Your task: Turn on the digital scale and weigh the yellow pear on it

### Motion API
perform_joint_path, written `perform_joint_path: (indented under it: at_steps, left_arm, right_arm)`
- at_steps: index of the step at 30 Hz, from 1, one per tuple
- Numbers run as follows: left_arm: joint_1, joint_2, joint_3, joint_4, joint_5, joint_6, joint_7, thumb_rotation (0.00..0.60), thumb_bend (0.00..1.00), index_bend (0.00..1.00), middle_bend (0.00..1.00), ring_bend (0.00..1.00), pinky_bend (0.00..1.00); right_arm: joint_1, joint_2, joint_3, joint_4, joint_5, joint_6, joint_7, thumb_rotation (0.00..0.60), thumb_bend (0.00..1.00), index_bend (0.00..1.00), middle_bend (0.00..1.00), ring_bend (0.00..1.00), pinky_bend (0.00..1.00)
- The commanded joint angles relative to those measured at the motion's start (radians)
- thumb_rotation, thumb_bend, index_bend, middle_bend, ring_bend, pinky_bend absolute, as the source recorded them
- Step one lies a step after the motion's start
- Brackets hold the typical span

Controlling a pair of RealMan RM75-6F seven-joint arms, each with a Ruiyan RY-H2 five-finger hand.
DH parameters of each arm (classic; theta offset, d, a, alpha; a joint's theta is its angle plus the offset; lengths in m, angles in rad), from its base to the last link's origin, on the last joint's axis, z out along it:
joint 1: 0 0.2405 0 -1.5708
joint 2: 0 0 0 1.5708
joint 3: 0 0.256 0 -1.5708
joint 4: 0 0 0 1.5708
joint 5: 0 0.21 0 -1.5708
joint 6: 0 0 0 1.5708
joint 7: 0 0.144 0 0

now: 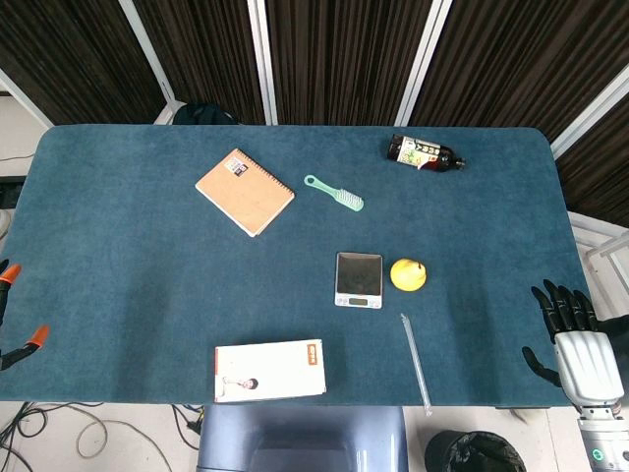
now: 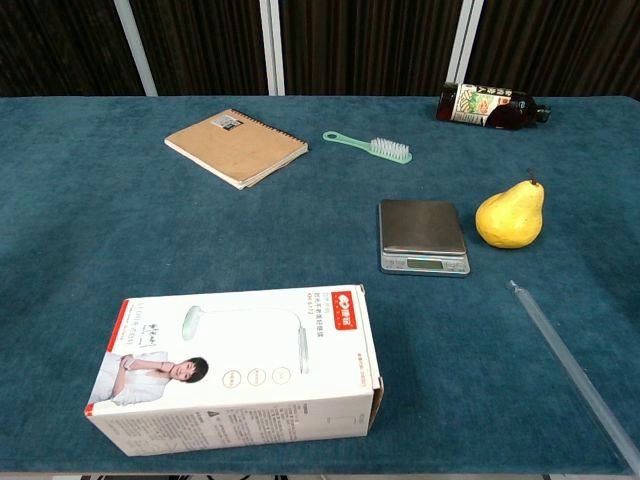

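- The scale (image 1: 358, 279) is sitting near the middle of the blue table (image 1: 118, 256), its steel plate bare and its display strip facing the robot.
- The pear (image 1: 408, 274) is standing on the cloth just beside the scale's right edge, not touching it, stem pointing up.
- The right hand (image 1: 573, 334) is hovering off the table's right edge, well apart from the pear, fingers spread and holding nothing.
- The left hand (image 1: 15, 313) is showing only as orange-tipped fingertips at the far left edge; its fingers are spread apart.
- A notebook (image 1: 245, 192), a green brush (image 1: 334, 193) and a dark bottle (image 1: 425, 153) are lying across the far half.
- A white box (image 1: 269, 370) and a clear tube (image 1: 416, 362) are lying near the front edge.
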Motion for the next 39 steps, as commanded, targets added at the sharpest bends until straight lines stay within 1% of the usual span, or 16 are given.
perform_joint_path:
  at_steps: [1,10,14,21,24,25,30,32,33,36,39]
  left_arm:
    - [0.001,-0.001,0.001,-0.001,0.002,0.001,0.002,0.6,0.19,0.1,0.05,0.0,0.05]
    - [0.005,-0.001,0.002,-0.006,0.01,0.013,0.01,0.6,0.19,0.1,0.05,0.0,0.05]
    - [0.008,0.0,0.0,-0.009,0.009,0.021,0.008,0.6,0.19,0.1,0.05,0.0,0.05]
    - [0.014,0.002,-0.007,-0.01,0.002,0.033,-0.002,0.6,0.19,0.1,0.05,0.0,0.05]
    - [0.015,0.001,-0.007,-0.009,0.002,0.035,0.001,0.6,0.19,0.1,0.05,0.0,0.05]
    - [0.015,0.0,-0.006,-0.009,0.004,0.033,0.003,0.6,0.19,0.1,0.05,0.0,0.05]
    - [0.014,0.0,-0.006,-0.01,0.01,0.035,0.002,0.6,0.19,0.1,0.05,0.0,0.05]
    - [0.015,-0.001,-0.006,-0.01,0.009,0.036,0.003,0.6,0.19,0.1,0.05,0.0,0.05]
    - [0.015,-0.001,-0.006,-0.01,0.008,0.035,0.005,0.6,0.19,0.1,0.05,0.0,0.05]
    - [0.014,-0.002,-0.006,-0.011,0.008,0.032,0.011,0.6,0.19,0.1,0.05,0.0,0.05]
    - [0.013,-0.005,-0.004,-0.011,0.015,0.035,0.016,0.6,0.19,0.1,0.05,0.0,0.05]
  right_arm:
    - [0.001,-0.001,0.0,0.001,0.002,-0.003,-0.001,0.6,0.35,0.0,0.0,0.0,0.05]
    - [0.011,-0.006,-0.009,0.006,-0.003,-0.028,0.0,0.6,0.35,0.0,0.0,0.01,0.06]
    - [0.013,-0.003,-0.016,0.002,-0.022,-0.025,0.022,0.6,0.35,0.0,0.0,0.05,0.12]
    - [0.012,0.007,-0.026,-0.004,-0.041,-0.02,0.053,0.6,0.35,0.0,0.01,0.05,0.12]
    - [0.012,0.009,-0.027,-0.007,-0.045,-0.02,0.059,0.6,0.35,0.0,0.03,0.07,0.13]
    - [0.012,0.01,-0.029,-0.008,-0.048,-0.019,0.061,0.6,0.35,0.0,0.04,0.08,0.15]
    - [0.017,0.012,-0.043,-0.011,-0.071,-0.026,0.068,0.6,0.37,0.0,0.16,0.21,0.31]
    - [0.024,0.016,-0.048,-0.015,-0.081,-0.038,0.082,0.6,0.41,0.0,0.21,0.26,0.37]
    - [0.031,0.021,-0.051,-0.019,-0.085,-0.048,0.094,0.6,0.43,0.0,0.22,0.27,0.39]
    - [0.08,0.068,-0.06,-0.035,-0.113,-0.118,0.151,0.6,0.5,0.0,0.28,0.32,0.44]
    - [0.137,0.12,-0.062,-0.047,-0.137,-0.196,0.17,0.6,0.56,0.0,0.34,0.39,0.5]
